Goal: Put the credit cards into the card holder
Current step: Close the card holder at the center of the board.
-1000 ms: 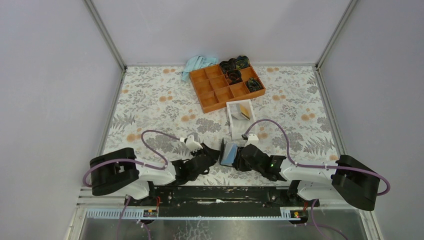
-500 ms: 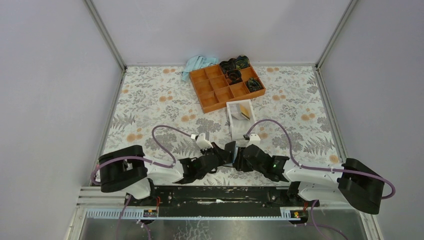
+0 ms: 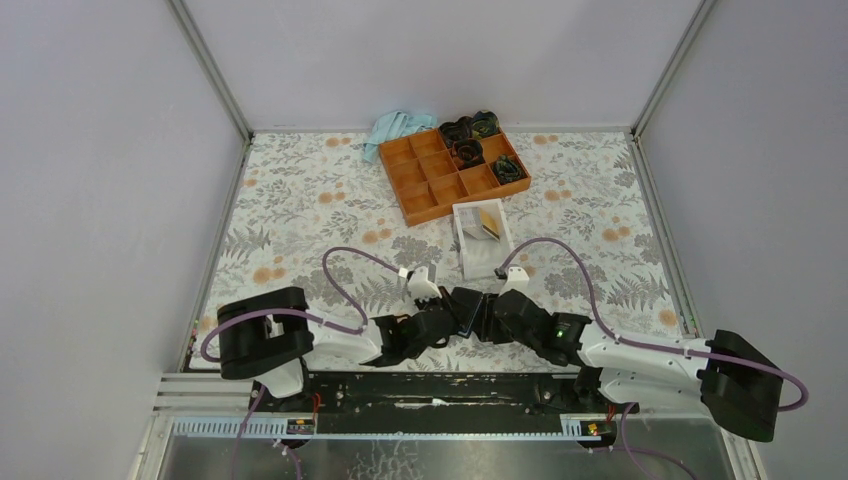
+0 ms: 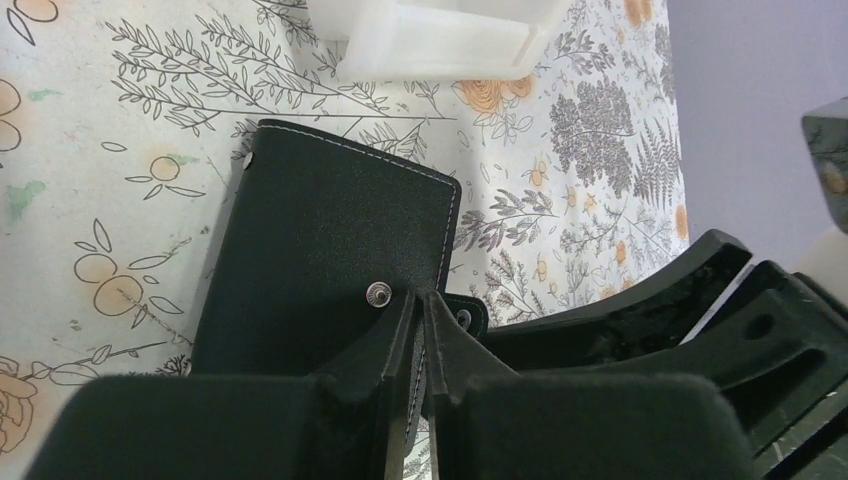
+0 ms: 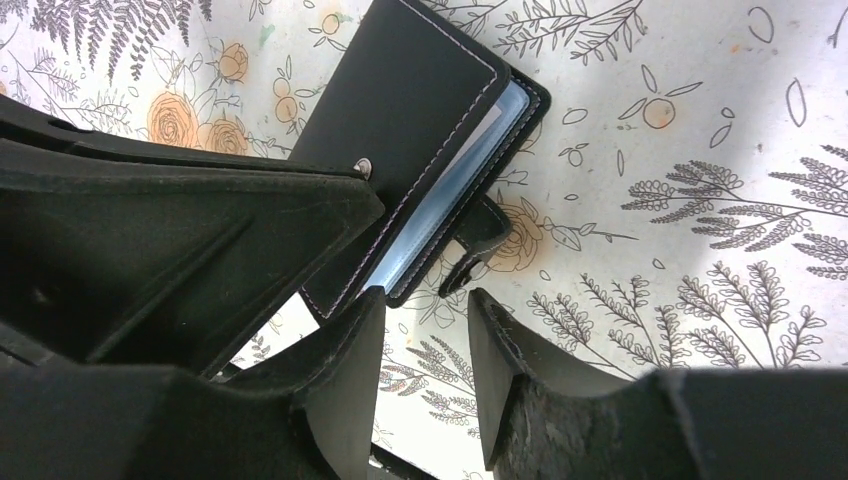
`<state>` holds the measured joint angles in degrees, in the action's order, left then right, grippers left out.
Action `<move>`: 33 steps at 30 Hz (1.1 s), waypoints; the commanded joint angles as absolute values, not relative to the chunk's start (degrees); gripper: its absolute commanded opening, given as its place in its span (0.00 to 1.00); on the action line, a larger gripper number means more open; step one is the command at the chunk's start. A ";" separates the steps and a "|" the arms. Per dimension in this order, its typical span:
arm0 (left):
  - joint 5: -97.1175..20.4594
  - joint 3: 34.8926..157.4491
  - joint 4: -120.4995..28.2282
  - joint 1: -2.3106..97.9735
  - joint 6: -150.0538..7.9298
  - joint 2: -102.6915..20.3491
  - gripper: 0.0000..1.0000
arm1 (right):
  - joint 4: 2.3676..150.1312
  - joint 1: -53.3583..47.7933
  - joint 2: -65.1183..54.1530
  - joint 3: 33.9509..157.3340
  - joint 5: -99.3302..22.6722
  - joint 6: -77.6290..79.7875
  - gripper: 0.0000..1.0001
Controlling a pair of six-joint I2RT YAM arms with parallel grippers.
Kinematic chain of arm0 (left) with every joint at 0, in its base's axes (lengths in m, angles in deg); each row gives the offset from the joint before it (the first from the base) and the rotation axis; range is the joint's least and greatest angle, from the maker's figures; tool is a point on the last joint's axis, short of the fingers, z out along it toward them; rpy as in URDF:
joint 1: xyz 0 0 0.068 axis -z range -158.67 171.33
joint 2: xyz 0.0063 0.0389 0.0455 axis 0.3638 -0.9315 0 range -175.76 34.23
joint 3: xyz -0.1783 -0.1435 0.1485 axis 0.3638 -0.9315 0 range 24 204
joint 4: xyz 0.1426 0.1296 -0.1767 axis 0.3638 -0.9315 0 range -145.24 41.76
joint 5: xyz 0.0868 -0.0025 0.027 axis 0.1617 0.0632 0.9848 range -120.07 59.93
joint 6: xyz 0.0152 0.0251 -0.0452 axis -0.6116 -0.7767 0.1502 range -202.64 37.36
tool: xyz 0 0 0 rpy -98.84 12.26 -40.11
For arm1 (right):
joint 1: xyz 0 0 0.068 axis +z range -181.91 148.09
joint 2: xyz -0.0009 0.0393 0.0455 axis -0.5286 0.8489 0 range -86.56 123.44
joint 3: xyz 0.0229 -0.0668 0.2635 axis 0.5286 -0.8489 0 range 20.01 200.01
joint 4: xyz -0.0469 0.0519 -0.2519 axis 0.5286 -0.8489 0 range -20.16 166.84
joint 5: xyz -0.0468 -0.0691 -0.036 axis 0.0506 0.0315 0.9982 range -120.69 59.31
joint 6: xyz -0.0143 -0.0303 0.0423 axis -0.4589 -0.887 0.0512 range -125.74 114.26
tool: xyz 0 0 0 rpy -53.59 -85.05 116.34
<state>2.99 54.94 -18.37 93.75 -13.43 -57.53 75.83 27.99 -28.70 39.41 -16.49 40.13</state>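
Black, one card holder (image 3: 466,304) sits low centre overhead; left end effector (image 4: 420,300) presses on its cover, right end effector (image 5: 427,300) spread just beside.

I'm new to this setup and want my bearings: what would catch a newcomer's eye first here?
At the near middle, the left pincer is pressing on the cover of the black card holder, with the right pincer open beside its snap tab. Behind them, yellow credit cards sit in the white box, with the orange tray farther back.
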 commanded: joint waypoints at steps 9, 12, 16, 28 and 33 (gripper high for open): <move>2.67 55.54 -20.00 95.36 -14.58 -58.38 0.12 | 69.60 28.03 -33.64 40.34 -11.30 39.98 0.44; 2.70 54.70 -20.19 95.87 -14.36 -57.96 0.12 | 67.78 28.03 -34.78 41.57 -9.99 39.39 0.44; 3.01 53.57 -20.76 96.52 -13.73 -57.24 0.11 | 66.48 28.03 -34.76 43.16 -8.83 38.24 0.44; 4.46 51.64 -22.89 97.83 -13.27 -54.66 0.10 | 68.07 28.04 -31.92 44.71 -6.97 37.18 0.39; 4.48 51.46 -23.60 98.06 -12.95 -54.69 0.10 | 68.29 27.99 -32.06 44.67 -6.04 36.97 0.35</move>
